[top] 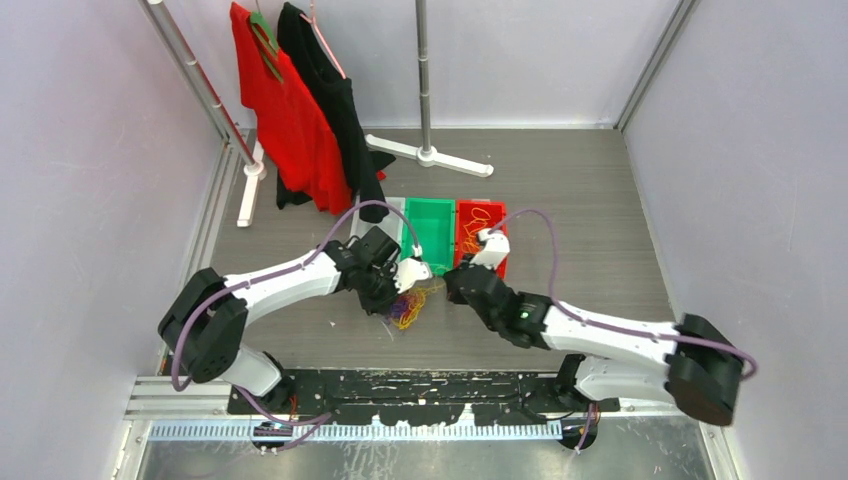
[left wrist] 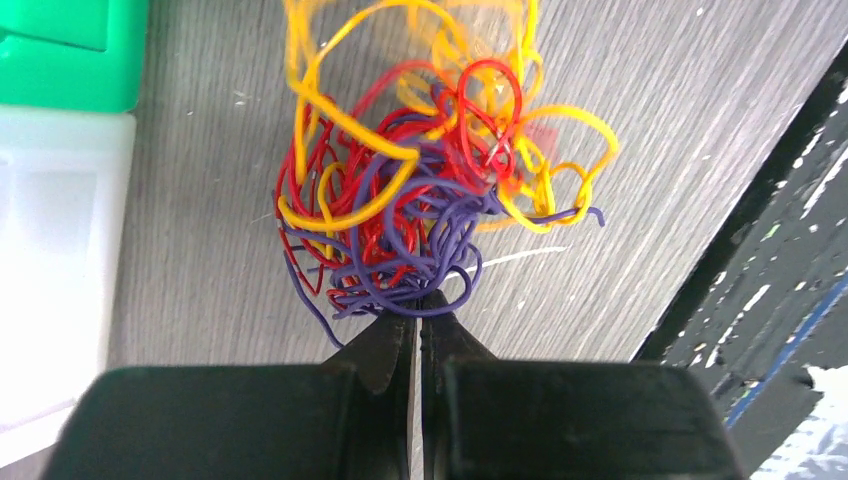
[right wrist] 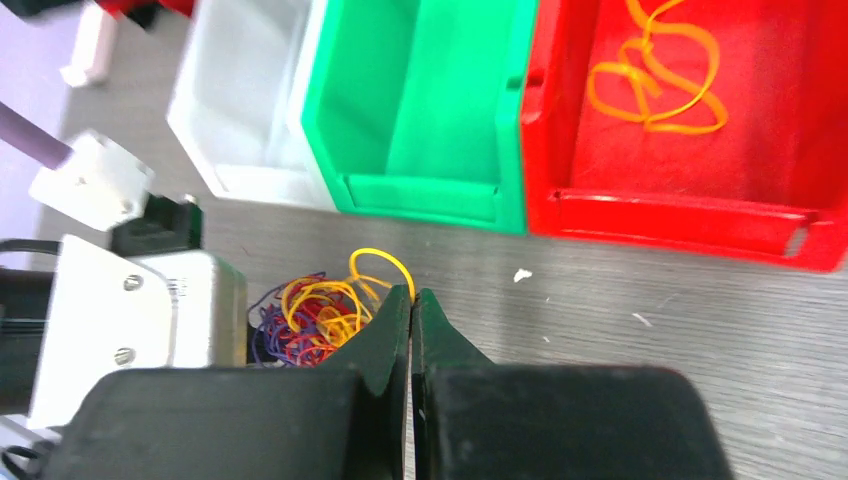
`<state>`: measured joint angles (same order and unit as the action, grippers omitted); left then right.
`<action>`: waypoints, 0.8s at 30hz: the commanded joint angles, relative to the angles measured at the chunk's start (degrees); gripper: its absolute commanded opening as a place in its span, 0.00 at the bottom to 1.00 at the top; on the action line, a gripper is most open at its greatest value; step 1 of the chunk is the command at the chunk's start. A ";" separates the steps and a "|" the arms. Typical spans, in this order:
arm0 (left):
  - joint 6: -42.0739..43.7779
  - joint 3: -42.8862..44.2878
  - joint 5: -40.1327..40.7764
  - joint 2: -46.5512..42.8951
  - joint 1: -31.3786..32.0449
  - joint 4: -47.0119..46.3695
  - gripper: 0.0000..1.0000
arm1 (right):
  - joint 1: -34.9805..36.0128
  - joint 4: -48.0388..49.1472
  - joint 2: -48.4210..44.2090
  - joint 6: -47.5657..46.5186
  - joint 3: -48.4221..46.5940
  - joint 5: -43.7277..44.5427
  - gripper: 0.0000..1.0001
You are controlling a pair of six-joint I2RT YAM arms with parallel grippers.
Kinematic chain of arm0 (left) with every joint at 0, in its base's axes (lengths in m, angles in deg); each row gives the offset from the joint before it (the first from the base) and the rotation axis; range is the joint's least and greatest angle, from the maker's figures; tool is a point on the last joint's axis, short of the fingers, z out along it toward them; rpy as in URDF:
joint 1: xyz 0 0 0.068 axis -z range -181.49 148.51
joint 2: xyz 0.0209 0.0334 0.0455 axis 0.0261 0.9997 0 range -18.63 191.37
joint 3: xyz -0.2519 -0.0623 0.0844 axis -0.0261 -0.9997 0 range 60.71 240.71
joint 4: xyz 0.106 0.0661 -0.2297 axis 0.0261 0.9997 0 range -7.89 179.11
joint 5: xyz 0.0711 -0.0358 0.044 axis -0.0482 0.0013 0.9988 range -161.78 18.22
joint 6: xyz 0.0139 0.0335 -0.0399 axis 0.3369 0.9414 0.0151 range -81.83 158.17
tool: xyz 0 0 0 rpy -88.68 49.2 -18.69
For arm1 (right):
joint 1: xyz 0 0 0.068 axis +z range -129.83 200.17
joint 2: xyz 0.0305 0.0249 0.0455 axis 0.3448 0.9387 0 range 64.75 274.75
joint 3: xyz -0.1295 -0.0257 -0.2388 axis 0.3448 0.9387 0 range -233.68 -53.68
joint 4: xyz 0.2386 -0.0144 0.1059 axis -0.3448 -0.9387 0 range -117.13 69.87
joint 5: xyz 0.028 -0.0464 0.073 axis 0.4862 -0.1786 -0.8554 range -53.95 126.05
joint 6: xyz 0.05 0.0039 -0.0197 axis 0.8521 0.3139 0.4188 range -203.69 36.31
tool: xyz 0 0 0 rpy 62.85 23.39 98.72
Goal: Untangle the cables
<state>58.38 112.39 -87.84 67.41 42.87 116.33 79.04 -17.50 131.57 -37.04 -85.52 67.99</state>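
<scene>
A tangled wad of orange-yellow, purple and red cables (left wrist: 420, 190) lies on the grey table; it also shows in the top view (top: 408, 305) and the right wrist view (right wrist: 310, 320). My left gripper (left wrist: 418, 300) is shut on purple strands at the wad's near edge. My right gripper (right wrist: 411, 295) is shut on a yellow loop (right wrist: 385, 262) at the wad's right side. In the top view the left gripper (top: 385, 295) sits left of the wad and the right gripper (top: 455, 283) right of it.
Three bins stand side by side behind the wad: white (right wrist: 245, 110), green (right wrist: 420, 110) and red (right wrist: 690, 210), the red one holding an orange cable (right wrist: 655, 80). Red and black shirts (top: 300, 110) hang on a rack at the back left. A black rail (left wrist: 780, 270) edges the table front.
</scene>
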 commanded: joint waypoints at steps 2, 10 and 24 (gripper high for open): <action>4.59 -1.39 5.26 -3.58 0.04 3.02 0.00 | -0.05 -9.59 -15.27 -1.28 1.09 10.25 0.01; 6.56 -3.43 7.35 -6.54 0.19 4.70 0.00 | -0.86 -18.14 -31.29 -5.66 -1.75 11.37 0.01; 2.68 1.97 2.61 -11.97 0.11 14.68 0.69 | -1.01 -19.52 -29.59 -13.03 -16.30 -3.95 0.01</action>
<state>63.45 110.62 -82.22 58.75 42.91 126.25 78.17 -38.63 101.28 -46.67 -95.22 69.81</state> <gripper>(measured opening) 0.583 0.039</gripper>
